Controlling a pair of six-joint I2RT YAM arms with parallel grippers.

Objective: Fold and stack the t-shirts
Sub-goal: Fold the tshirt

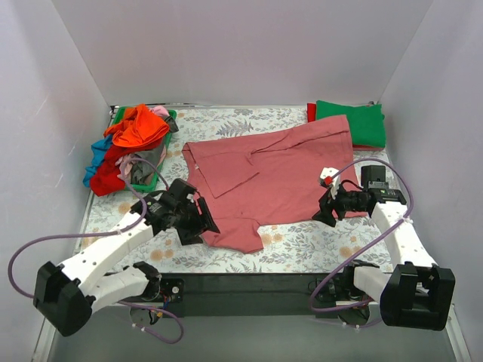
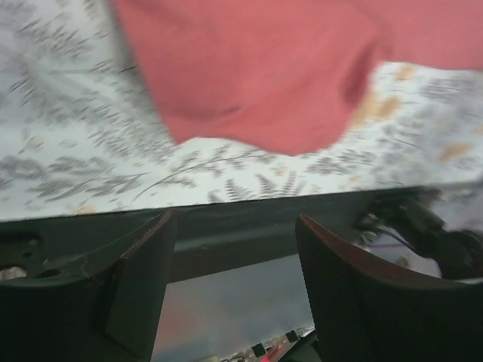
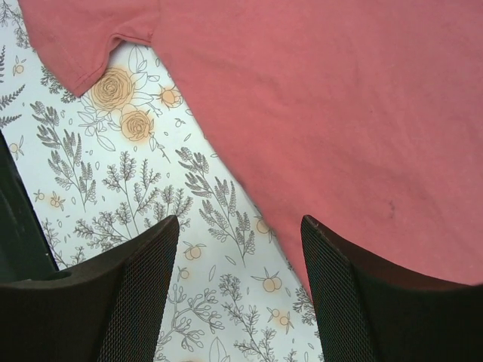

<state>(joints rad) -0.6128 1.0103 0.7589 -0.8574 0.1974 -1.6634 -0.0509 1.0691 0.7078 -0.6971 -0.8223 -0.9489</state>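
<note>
Two claws, both released and empty: the left claw [image 1: 198, 225] and the right claw [image 1: 326, 211] each show fingers spread with nothing between them. The rose tee [image 1: 287, 170] lies spread on the cloth [image 1: 302, 253], partly folded, with one flap turned over near its middle. Its near corner sits just ahead of the left claw, and its side edge runs just ahead of the right claw. A green tee [image 1: 355, 121] lies folded well beyond the right claw. A loose pile [image 1: 132, 139] is heaped beyond the left claw.

Judgement: the step in hand is gripping the rose tee for its next fold. Recommended: each claw drops to the cloth and pinches only the rose edge in front of it, not the cloth beneath. Both should then lift level and together and carry the fold across, keeping the edge taut to avoid creases.
</note>
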